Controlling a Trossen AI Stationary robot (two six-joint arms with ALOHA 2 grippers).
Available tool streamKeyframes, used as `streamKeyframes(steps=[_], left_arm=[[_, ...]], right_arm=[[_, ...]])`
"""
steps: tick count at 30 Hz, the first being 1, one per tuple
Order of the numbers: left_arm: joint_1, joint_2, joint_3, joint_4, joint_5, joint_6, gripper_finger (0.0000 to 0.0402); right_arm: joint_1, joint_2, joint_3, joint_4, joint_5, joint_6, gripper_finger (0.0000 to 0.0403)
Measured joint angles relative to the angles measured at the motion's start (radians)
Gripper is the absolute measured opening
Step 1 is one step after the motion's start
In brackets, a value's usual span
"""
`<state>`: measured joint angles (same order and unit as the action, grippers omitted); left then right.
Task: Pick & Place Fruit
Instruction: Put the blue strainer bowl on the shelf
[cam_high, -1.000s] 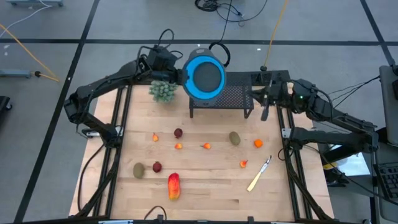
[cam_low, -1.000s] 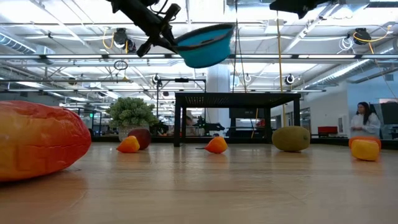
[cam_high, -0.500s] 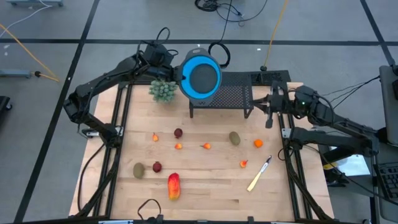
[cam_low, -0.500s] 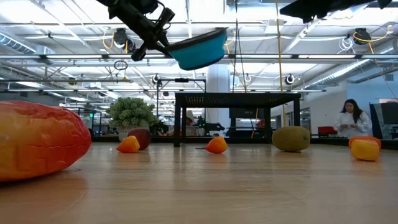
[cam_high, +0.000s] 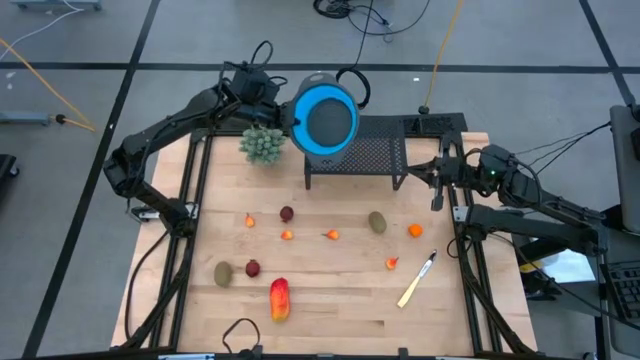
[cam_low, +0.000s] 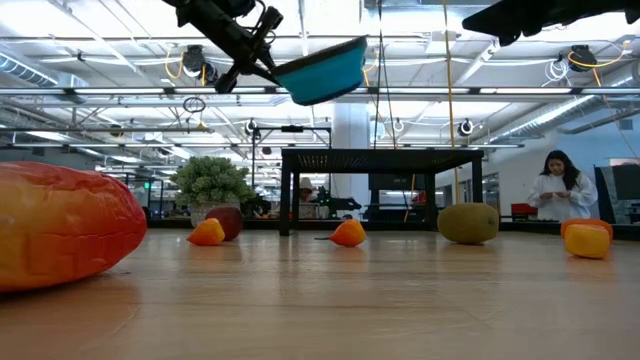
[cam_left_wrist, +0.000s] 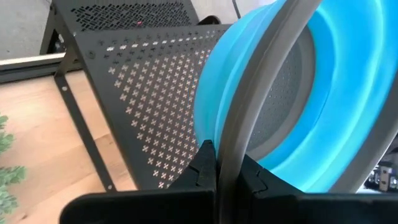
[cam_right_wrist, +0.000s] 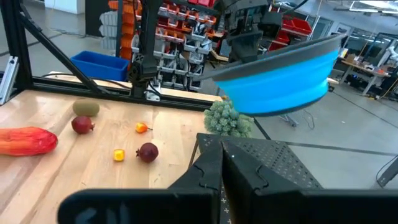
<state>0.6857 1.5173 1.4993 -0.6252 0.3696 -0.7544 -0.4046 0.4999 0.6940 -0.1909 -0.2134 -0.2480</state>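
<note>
My left gripper (cam_high: 283, 112) holds the bowl (cam_high: 324, 118) above the rack (cam_high: 365, 155); fruit (cam_high: 279, 299) lies scattered before it, the knife (cam_high: 417, 279) toward my right.

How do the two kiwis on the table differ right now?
The right kiwi lies up the table, just in front of the black rack; the left kiwi lies lower, near the front-left. The right one has open wood around it; the left one has a dark red ball close beside it. Both are brown-olive ovals resting untouched on the wooden table.

The red-yellow fruit (cam_low: 60, 225) is cut off by the low view's edge.
</note>
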Motion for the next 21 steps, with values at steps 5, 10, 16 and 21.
streamKeyframes(steps=[5, 10, 16, 21], left_arm=[[-0.009, 0.095, 0.166, -0.148, -0.014, 0.049, 0.0002], [-0.009, 0.223, 0.356, -0.338, -0.017, 0.103, 0.0002], [-0.009, 0.337, 0.525, -0.511, -0.011, 0.145, 0.0002], [-0.006, 0.397, 0.569, -0.573, 0.029, 0.147, 0.0002]], right_arm=[[0.000, 0.000, 0.000, 0.000, 0.000, 0.000, 0.0000], [0.000, 0.000, 0.000, 0.000, -0.001, 0.000, 0.0000], [0.000, -0.003, 0.000, -0.017, -0.001, -0.007, 0.0000], [0.000, -0.010, 0.000, -0.037, -0.001, -0.008, 0.0000]])
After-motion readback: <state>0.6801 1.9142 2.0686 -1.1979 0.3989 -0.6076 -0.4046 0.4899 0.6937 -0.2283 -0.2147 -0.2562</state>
